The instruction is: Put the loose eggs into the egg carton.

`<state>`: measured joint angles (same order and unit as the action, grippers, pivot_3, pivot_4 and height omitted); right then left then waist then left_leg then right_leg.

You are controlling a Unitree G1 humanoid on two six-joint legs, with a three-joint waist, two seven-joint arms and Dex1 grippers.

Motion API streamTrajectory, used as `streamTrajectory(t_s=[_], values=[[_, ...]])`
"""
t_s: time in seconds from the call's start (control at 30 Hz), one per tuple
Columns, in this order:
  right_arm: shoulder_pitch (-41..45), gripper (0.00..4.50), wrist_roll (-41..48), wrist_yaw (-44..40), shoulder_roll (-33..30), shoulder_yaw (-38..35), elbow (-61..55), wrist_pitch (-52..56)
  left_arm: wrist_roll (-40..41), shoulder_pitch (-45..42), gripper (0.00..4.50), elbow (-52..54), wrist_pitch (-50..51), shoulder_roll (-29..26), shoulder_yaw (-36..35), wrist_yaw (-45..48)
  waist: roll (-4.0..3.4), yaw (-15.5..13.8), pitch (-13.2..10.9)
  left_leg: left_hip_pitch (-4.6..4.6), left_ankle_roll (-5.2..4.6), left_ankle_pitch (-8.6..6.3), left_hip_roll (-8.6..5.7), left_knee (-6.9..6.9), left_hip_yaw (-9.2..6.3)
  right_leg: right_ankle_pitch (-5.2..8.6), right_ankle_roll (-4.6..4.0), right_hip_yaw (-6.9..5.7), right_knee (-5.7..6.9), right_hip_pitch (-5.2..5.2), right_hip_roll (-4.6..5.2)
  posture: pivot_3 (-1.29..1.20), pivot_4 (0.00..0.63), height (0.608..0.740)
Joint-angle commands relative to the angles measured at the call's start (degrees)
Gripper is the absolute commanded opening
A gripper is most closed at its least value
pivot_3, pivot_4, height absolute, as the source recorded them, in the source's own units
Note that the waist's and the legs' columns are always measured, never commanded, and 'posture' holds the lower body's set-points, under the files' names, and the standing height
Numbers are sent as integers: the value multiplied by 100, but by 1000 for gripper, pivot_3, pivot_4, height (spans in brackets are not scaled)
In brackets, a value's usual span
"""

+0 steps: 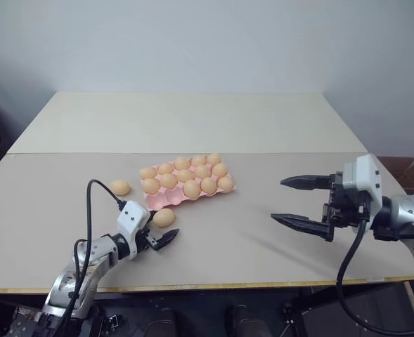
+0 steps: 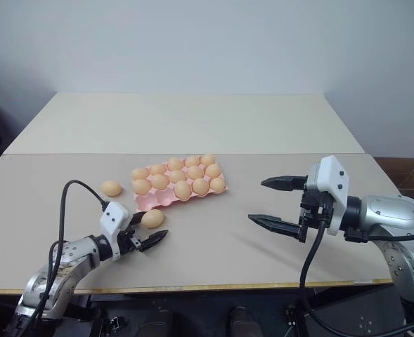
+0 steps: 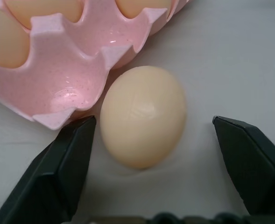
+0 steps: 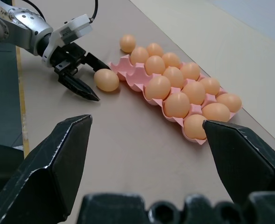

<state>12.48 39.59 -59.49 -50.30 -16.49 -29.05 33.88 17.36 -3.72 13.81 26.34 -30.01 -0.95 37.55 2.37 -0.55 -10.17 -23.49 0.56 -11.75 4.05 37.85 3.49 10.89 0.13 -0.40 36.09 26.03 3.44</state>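
The pale pink egg carton [image 1: 154, 201] lies mid-table with several orange-tan eggs in its cups; the cups at its near left end are bare [image 3: 67, 79]. One loose egg [image 3: 142, 114] rests on the table against that end. My left gripper [image 1: 159, 228] is open, one black finger [image 3: 65, 163] on each side of this egg with gaps between. A second loose egg [image 1: 120, 187] lies alone on the table left of the carton. My right gripper [image 1: 280, 200] hovers open and empty to the right of the carton.
The beige table [image 1: 235, 260] has a wooden front edge close to both arms. A paler table [image 1: 185, 119] joins it behind, up to a white wall. A black cable [image 1: 91, 210] loops above my left arm.
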Motion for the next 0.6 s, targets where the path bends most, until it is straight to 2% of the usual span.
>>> streamTrajectory(t_s=[0.03, 0.17, 0.23, 0.43, 0.6], values=[[49, 4500, 127, 14, -99, -175, -156, -105, 2, -26, 3293, 131, -22, -5, -6, -12, 0, 1, 0, 0, 0, 0, 0, 0, 0, 0, 0, 0, 0, 0, 0, 0, 150, 740], [17, 4500, 149, 21, -110, -208, -183, -82, 75, 69, 2047, 233, -30, -53, -75, 55, 0, 0, 0, -2, 0, 0, -1, 0, 0, 0, 1, 1, -1, 0, 0, 0, 150, 740], [-11, 4500, 161, 22, -114, -231, -199, -74, 140, 163, 1564, 335, -5, -105, -155, 106, 0, 1, 0, -1, 0, 0, -1, 0, 0, 0, 0, 1, -1, 0, 0, 0, 150, 740], [-74, 4500, 197, 77, -85, -248, -273, -69, 303, 624, 1564, 643, 10, -305, -428, 224, 0, 5, 1, 2, 0, 0, -1, 0, 0, 3, -4, 2, 0, 0, 0, 0, 150, 740], [-119, 4500, 257, 157, -91, -263, -336, -50, 1126, 1005, 1564, 1373, 38, -665, -1100, 782, 1, 5, 1, 1, 0, 0, 0, 0, 0, 18, -29, 2, -1, 2, 1, 0, 150, 740]])
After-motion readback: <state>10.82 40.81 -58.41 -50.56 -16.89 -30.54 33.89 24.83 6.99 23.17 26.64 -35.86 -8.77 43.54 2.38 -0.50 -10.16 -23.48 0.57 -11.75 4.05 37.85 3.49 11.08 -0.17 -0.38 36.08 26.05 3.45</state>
